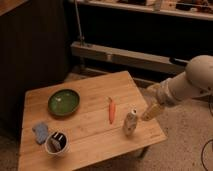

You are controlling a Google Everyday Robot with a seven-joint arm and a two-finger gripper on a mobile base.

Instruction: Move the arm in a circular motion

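Observation:
The arm is a thick off-white rounded segment coming in from the right edge of the camera view. It ends in a tan flat gripper that hangs over the right end of the wooden table. The gripper is just right of a small pale bottle standing near the table's right edge, close to it but seemingly apart. The gripper holds nothing that I can see.
On the table lie an orange carrot in the middle, a green plate at the left, a blue sponge and a white cup with dark things in it at the front left. A metal rail and dark shelving stand behind.

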